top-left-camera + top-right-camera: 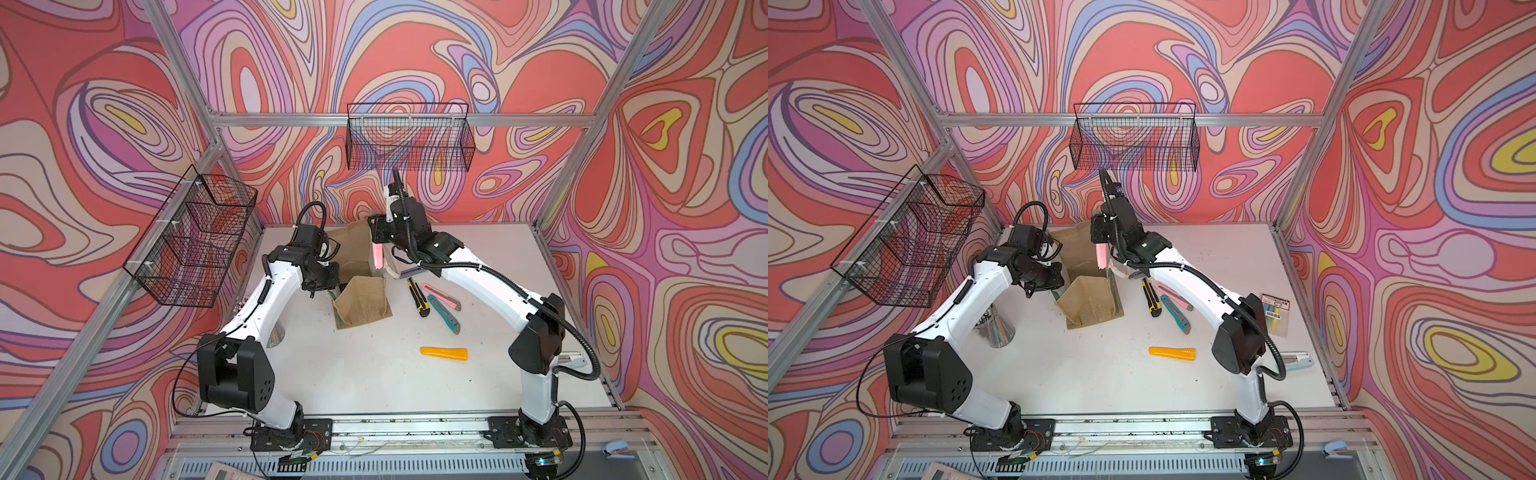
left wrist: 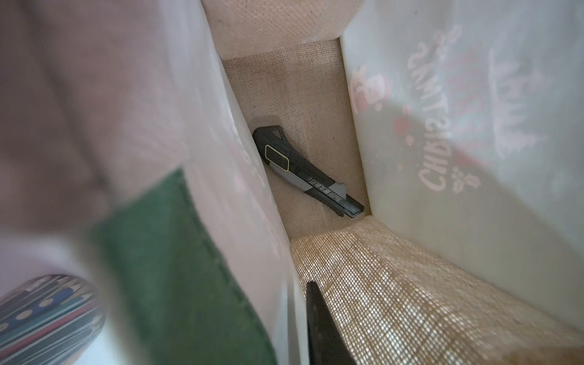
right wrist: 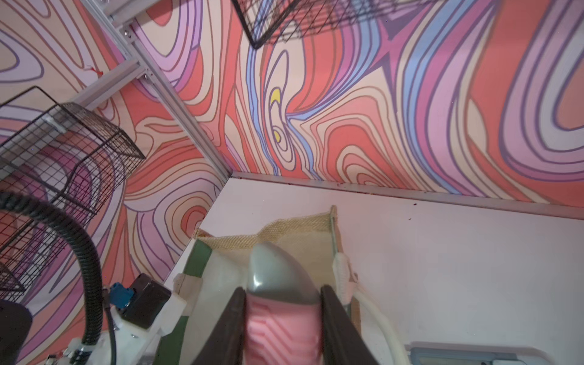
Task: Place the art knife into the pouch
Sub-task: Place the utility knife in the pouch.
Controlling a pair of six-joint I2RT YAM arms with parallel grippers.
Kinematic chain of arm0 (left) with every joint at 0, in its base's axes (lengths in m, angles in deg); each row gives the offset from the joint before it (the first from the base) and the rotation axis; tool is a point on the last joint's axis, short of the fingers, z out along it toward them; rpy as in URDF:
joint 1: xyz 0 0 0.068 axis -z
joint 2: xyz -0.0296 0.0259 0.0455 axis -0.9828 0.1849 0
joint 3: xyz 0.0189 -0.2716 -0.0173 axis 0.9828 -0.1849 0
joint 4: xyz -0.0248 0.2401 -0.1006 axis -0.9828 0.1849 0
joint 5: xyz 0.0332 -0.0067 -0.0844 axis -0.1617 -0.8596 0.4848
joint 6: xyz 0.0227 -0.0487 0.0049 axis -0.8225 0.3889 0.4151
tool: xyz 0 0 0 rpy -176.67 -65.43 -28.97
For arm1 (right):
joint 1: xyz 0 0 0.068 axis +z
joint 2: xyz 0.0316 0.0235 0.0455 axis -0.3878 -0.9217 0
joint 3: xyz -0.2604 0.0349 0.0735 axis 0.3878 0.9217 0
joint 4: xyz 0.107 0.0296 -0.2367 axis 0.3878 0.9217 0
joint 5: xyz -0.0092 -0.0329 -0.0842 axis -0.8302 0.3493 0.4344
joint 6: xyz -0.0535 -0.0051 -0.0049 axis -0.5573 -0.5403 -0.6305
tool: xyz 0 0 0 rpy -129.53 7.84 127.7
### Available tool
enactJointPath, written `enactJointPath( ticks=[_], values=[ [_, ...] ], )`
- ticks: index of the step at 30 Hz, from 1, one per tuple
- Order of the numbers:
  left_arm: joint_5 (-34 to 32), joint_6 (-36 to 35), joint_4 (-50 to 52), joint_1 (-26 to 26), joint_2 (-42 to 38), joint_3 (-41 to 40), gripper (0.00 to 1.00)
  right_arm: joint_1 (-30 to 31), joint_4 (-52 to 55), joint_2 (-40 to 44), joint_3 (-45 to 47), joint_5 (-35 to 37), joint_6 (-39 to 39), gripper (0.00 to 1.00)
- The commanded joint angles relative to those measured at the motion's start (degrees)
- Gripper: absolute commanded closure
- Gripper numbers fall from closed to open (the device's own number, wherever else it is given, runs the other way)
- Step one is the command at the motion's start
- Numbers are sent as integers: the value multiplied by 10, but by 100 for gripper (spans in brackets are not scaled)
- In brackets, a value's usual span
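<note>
An orange knife (image 1: 444, 353) is lying on the white table (image 1: 374, 382), nearer than the pouch (image 1: 362, 305) and to its right. Just right of the pouch, a black-and-yellow knife (image 1: 417, 297), a pink knife (image 1: 440, 296) and a teal knife (image 1: 444, 314) are lying side by side. On the pouch's left, a metal cup of coloured pencils (image 1: 994, 328) is standing partly hidden under the left arm (image 1: 257, 311). The pouch itself is standing with its mouth gaping upward, and down inside it a black-and-grey knife (image 2: 305, 172) is resting on the jute bottom. The left jaws are pinching the pouch's left rim: one dark finger (image 2: 317, 322) is showing inside, while the other is hiding behind the green panel (image 2: 177, 268). Over the pouch's right rim, the right jaws are clamping the art knife (image 1: 377, 255), pink with a grey tip. It is hanging nearly upright, pink end down at the mouth; whether that end is below the rim I cannot tell. Beyond the pouch, a black wire basket (image 1: 409, 137) is hanging on the back wall.
</note>
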Motion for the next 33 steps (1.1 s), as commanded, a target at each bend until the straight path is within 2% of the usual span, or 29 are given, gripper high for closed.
enactJointPath(
  ticks=[1,5,10,12,15,17,19,24,29,33],
  values=[
    [5,-7,6,-3,-13,4,82,12,-5,-38,-45,-24,-5,78],
    [8,-6,6,-3,-17,2,81,12,8,-81,-71,-33,8,78],
    [2,-5,2,-3,-28,-2,76,12,-35,-88,-36,-71,1,60],
    [4,-5,2,-3,-29,-1,72,12,-38,-84,-33,-79,-7,49],
    [7,-8,1,-3,-35,0,58,11,-5,-81,-58,-64,-29,28],
    [8,-11,-2,-3,-41,0,47,10,12,-71,-70,-47,-42,19],
    [8,-9,6,-3,-48,10,29,6,27,-49,-72,-38,-51,12],
    [-28,0,18,-3,-90,30,0,-21,68,34,-23,-20,-41,9],
    [-35,23,4,2,-157,20,0,-54,93,154,88,17,-27,10],
    [-68,27,9,52,-199,27,0,-85,124,228,181,37,0,12]
  ],
)
